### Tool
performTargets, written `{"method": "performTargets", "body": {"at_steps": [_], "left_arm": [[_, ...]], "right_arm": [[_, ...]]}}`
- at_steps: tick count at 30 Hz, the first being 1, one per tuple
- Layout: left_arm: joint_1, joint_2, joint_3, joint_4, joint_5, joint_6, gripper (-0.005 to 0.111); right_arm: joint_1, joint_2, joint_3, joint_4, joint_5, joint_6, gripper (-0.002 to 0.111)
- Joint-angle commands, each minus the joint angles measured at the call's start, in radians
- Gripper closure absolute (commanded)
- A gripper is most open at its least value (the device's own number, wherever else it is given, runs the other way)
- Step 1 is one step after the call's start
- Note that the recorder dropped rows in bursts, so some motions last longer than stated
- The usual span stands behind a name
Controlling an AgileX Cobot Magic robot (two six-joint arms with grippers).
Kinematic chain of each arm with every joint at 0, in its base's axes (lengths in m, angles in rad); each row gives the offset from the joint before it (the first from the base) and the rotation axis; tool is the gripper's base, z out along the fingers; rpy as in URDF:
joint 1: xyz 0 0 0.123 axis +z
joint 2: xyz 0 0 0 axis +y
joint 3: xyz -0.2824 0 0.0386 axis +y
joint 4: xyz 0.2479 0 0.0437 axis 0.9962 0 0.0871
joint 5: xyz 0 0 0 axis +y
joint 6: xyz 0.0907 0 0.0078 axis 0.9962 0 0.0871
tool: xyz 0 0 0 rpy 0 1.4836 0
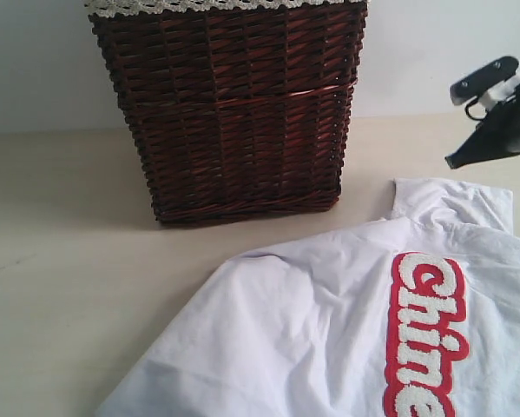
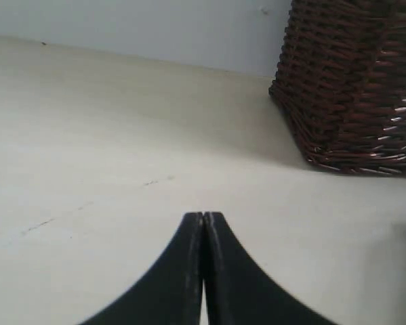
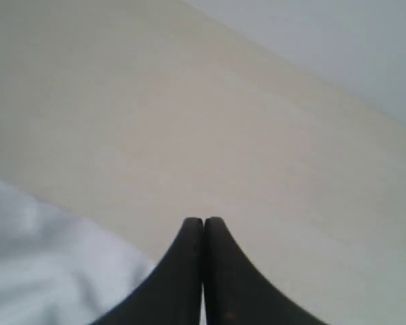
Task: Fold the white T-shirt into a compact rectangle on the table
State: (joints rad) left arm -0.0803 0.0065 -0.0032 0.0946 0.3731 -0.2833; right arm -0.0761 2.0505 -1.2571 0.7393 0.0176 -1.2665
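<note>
The white T-shirt lies spread on the pale table at the lower right of the exterior view, its red-outlined lettering facing up and one sleeve pointing toward the back. My right gripper hangs above the table just behind that sleeve, shut with nothing between its fingers. In the right wrist view the shut gripper sits over bare table, with a white edge of the shirt beside it. My left gripper is shut and empty over bare table; it does not show in the exterior view.
A tall dark brown wicker basket with a lace-trimmed lining stands at the back middle of the table, just behind the shirt. In the left wrist view the basket stands ahead and to one side. A pale wall runs behind the table.
</note>
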Motion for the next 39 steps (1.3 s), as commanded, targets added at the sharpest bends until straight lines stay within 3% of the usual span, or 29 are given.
{"method": "performTargets", "body": {"at_steps": [1, 3, 5, 10, 12, 21, 26, 31, 35, 39], "left_arm": [[-0.001, -0.006, 0.003, -0.002, -0.004, -0.001, 0.105], [-0.001, -0.006, 0.003, -0.002, -0.004, -0.001, 0.105], [-0.001, -0.006, 0.003, -0.002, -0.004, -0.001, 0.105], [-0.001, -0.006, 0.003, -0.002, -0.004, -0.001, 0.105], [-0.001, -0.006, 0.003, -0.002, -0.004, -0.001, 0.105], [-0.001, -0.006, 0.003, -0.002, -0.004, -0.001, 0.105], [-0.001, -0.006, 0.003, -0.002, -0.004, -0.001, 0.105], [-0.001, -0.006, 0.003, -0.002, -0.004, -0.001, 0.105], [-0.001, -0.006, 0.003, -0.002, -0.004, -0.001, 0.105], [-0.001, -0.006, 0.003, -0.002, -0.004, -0.001, 0.105]], "right_arm": [[0.01, -0.132, -0.004, -0.083, 0.811, -0.003, 0.108], [0.034, -0.126, 0.03, -0.151, 0.974, -0.006, 0.108], [0.068, -0.115, 0.099, -0.213, 1.016, -0.006, 0.108], [0.155, -0.052, 0.275, -0.304, 0.666, 0.089, 0.108], [0.186, -0.015, 0.301, -0.305, 0.615, 0.113, 0.108], [0.364, 0.026, 0.303, -0.257, 0.754, 0.031, 0.108], [0.369, 0.008, 0.301, -0.195, 0.769, 0.031, 0.108], [0.336, -0.138, 0.299, -0.197, 0.722, 0.038, 0.083], [0.277, -0.278, 0.299, -0.196, 0.519, 0.046, 0.059], [0.166, -0.284, 0.286, -0.193, 0.17, 0.137, 0.059]]}}
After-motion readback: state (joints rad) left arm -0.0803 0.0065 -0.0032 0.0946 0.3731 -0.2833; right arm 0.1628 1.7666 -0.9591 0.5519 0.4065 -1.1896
